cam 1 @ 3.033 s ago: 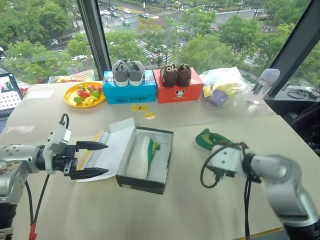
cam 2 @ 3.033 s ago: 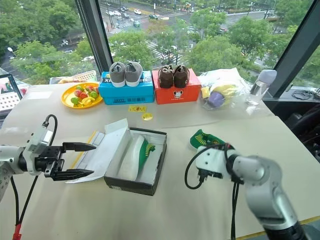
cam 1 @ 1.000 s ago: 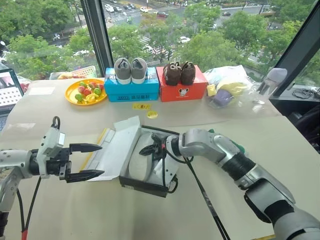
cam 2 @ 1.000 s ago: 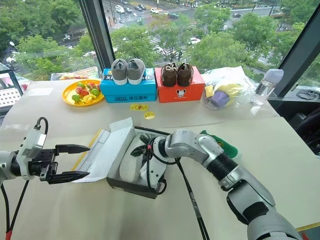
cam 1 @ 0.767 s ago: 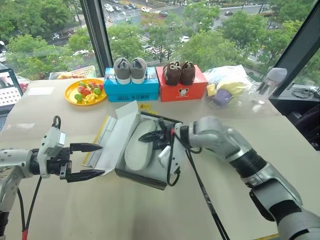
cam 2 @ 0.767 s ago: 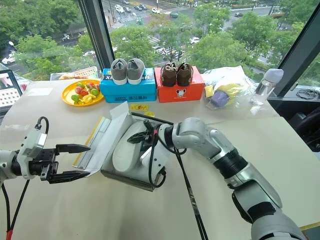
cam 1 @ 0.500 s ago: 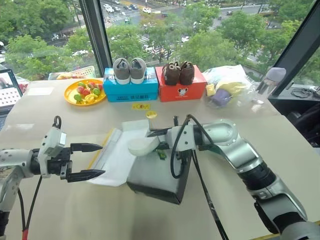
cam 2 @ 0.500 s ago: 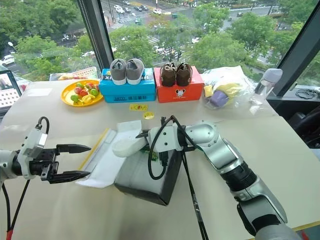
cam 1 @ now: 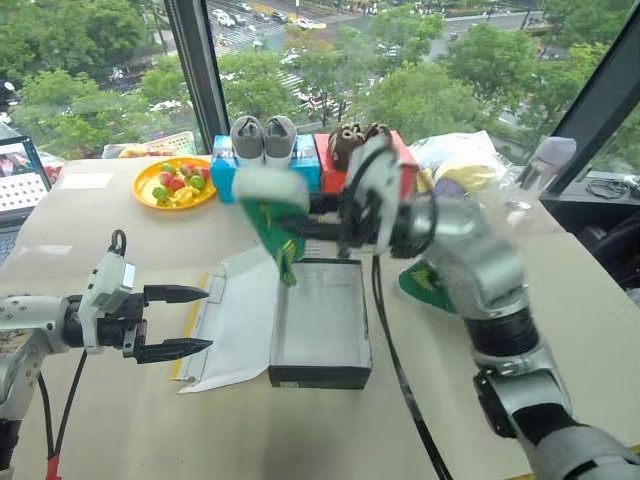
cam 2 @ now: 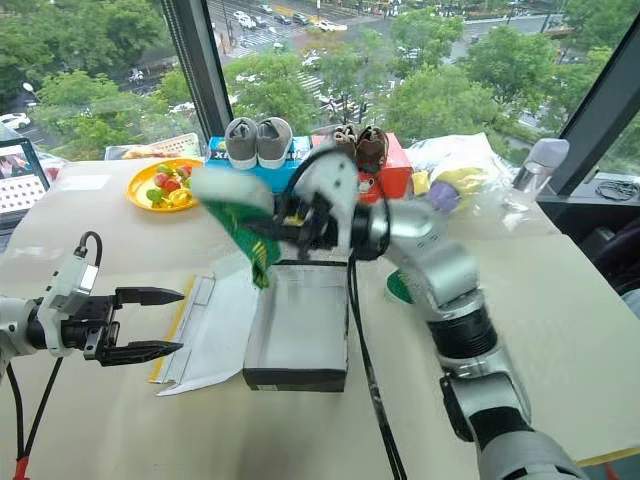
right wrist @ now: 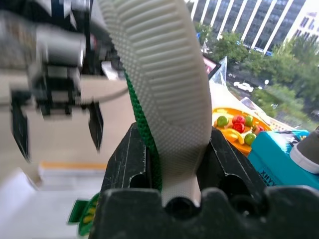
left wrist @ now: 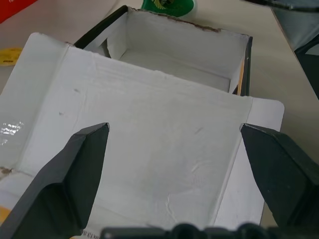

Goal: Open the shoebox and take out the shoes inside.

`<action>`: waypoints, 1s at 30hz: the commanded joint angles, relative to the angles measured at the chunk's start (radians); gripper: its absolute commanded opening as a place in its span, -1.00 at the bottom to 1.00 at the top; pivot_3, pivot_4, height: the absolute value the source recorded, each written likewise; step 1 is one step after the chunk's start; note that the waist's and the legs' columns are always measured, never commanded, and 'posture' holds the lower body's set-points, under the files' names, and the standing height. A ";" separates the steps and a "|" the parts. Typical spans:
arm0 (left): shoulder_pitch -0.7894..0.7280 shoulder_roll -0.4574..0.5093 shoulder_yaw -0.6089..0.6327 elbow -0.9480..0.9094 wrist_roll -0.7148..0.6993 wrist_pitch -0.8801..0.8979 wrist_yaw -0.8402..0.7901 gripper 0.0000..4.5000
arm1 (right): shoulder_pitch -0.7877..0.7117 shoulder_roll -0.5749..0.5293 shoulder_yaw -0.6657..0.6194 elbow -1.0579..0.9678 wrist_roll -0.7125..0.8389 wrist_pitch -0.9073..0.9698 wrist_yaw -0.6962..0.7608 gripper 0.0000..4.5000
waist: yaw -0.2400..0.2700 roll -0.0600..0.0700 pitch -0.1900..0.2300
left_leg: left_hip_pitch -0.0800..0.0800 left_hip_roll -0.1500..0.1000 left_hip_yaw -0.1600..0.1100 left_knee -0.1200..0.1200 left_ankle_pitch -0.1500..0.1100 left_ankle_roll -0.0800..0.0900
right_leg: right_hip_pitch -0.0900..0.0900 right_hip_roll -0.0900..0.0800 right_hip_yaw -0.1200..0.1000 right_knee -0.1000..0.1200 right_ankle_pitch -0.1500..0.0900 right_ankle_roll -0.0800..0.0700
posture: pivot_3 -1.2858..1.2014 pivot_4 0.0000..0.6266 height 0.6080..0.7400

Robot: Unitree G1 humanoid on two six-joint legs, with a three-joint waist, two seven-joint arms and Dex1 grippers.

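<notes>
Shoebox (cam 1: 320, 330) at frame centre sits open and empty on the surface; left hand (cam 1: 185, 320), fingers apart, hovers beside its lid. Right hand (right wrist: 169, 164), clamped on second shoe (cam 1: 268, 205), holds it above box. First shoe (cam 1: 425, 285) lies beside box. Remaining: set second shoe down.

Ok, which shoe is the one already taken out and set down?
Start at the open shoebox mid-table. On the table just past its right side, behind the right arm, lies a green shoe. The grey and brown pairs sit on boxes by the window.
</notes>
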 commanded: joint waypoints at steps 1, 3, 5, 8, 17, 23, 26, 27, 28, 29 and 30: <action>-0.020 0.012 0.001 -0.017 0.003 -0.008 0.003 1.00 | 0.017 -0.006 -0.133 -0.044 0.147 0.233 -0.127 -0.44 | -0.002 0.000 0.000 | 0.000 0.000 0.000 0.000 0.000 0.000 | 0.000 0.000 0.000 0.000 0.000 0.000 | 0.03 -0.52 0.86; -0.018 0.010 -0.003 -0.020 0.004 -0.012 0.001 1.00 | -0.004 0.021 -0.250 0.011 0.192 0.343 -0.256 -0.44 | -0.006 0.000 0.000 | 0.000 0.000 0.001 0.000 0.000 0.001 | 0.000 0.000 0.001 0.000 0.000 0.001 | 0.03 -0.52 0.86; -0.017 0.008 -0.007 -0.016 0.007 -0.016 0.000 1.00 | -0.021 0.001 -0.377 0.081 0.211 0.467 -0.358 -0.44 | -0.010 0.000 0.000 | 0.000 0.000 0.001 0.000 -0.001 0.001 | 0.000 0.000 0.002 0.000 0.000 0.001 | 0.03 -0.52 0.86; -0.015 0.002 -0.012 -0.012 0.011 -0.020 0.002 1.00 | 0.018 -0.095 -0.551 0.111 0.293 0.719 -0.371 -0.44 | -0.001 0.000 0.000 | -0.001 0.000 0.001 0.000 -0.002 0.004 | 0.000 0.000 0.002 0.000 0.001 0.001 | 0.03 -0.52 0.86; -0.045 -0.011 -0.050 0.011 0.028 -0.031 -0.013 1.00 | 0.156 -0.313 -0.679 0.353 0.768 0.831 -0.651 -0.44 | -0.021 0.001 0.000 | 0.000 -0.001 0.000 -0.006 -0.004 0.007 | 0.000 0.000 0.004 -0.004 0.001 0.002 | 0.03 -0.52 0.86; -0.039 -0.021 -0.061 0.002 0.032 -0.032 -0.011 1.00 | 0.214 -0.100 -0.911 0.308 0.953 0.540 -1.229 -0.44 | -0.025 0.001 0.000 | 0.001 -0.001 0.000 -0.005 -0.003 0.007 | 0.003 0.001 0.007 -0.004 0.002 0.005 | 0.03 -0.52 0.86; -0.042 -0.024 -0.067 0.002 0.033 -0.035 -0.012 1.00 | 0.211 0.005 -0.972 0.241 0.915 0.306 -1.394 -0.44 | -0.026 0.001 0.000 | 0.001 -0.001 -0.001 -0.004 -0.002 0.007 | 0.003 0.001 0.008 -0.003 0.002 0.008 | 0.03 -0.52 0.86; -0.044 -0.025 -0.068 0.004 0.034 -0.035 -0.012 1.00 | 0.209 0.028 -0.979 0.221 0.921 0.245 -1.408 -0.44 | -0.026 0.002 0.000 | 0.001 -0.001 -0.001 -0.004 -0.002 0.007 | 0.003 0.001 0.007 -0.004 0.002 0.009 | 0.03 -0.52 0.86; -0.049 -0.025 -0.070 0.009 0.035 -0.036 -0.016 1.00 | 0.206 0.066 -0.979 0.199 0.899 0.169 -1.408 -0.44 | -0.025 0.002 0.001 | 0.000 -0.001 -0.001 -0.004 -0.002 0.007 | 0.003 0.000 0.007 -0.004 0.002 0.009 | 0.03 -0.52 0.86; -0.052 -0.025 -0.072 0.012 0.035 -0.036 -0.018 1.00 | 0.207 0.089 -0.972 0.184 0.891 0.117 -1.411 -0.44 | -0.025 0.002 0.000 | 0.000 -0.001 -0.001 -0.004 -0.002 0.007 | 0.003 0.000 0.007 -0.004 0.002 0.008 | 0.03 -0.52 0.86; -0.055 -0.023 -0.075 0.015 0.038 -0.040 -0.020 1.00 | 0.215 0.123 -0.957 0.174 0.863 0.065 -1.416 -0.44 | -0.026 0.002 0.000 | 0.000 -0.001 -0.001 -0.004 -0.002 0.008 | 0.003 0.000 0.007 -0.004 0.003 0.007 | 0.03 -0.52 0.86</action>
